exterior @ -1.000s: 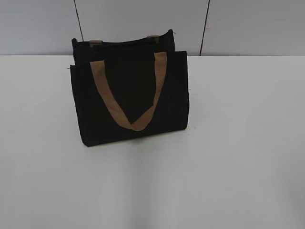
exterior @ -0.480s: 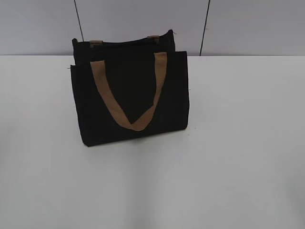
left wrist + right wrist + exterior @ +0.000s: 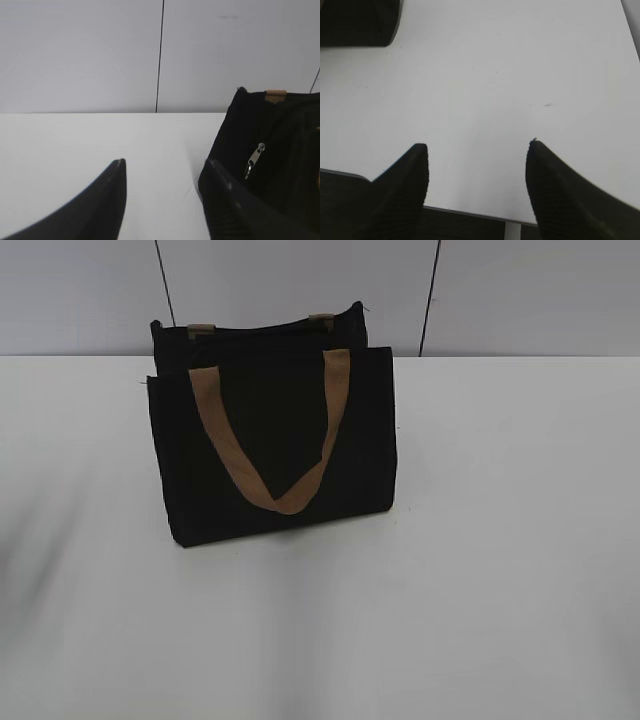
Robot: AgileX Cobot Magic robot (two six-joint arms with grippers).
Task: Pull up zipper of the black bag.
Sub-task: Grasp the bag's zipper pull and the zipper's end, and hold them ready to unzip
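We see one black bag standing upright on the white table, left of centre and toward the far edge, with a pale panelled wall just behind it. Nothing else sits on the table, and nothing lies between the bag and either arm. We count two tan handles: the front handle droops down the bag's face in a V, while of the rear handle only two short stubs show above the top edge. In the exterior view neither arm appears. The left gripper has its two dark fingers spread apart with bare table between them, holding nothing; it is well above the table, still short of the bag, and the right-hand finger overlaps the bag's lower corner only in the wrist view. One small metal zipper pull hangs on that end of the bag. The right gripper is likewise spread wide and empty, above bare table near its front edge, with only a corner of the bag cut off at the upper left of its view. The zipper track itself is too dark to make out.
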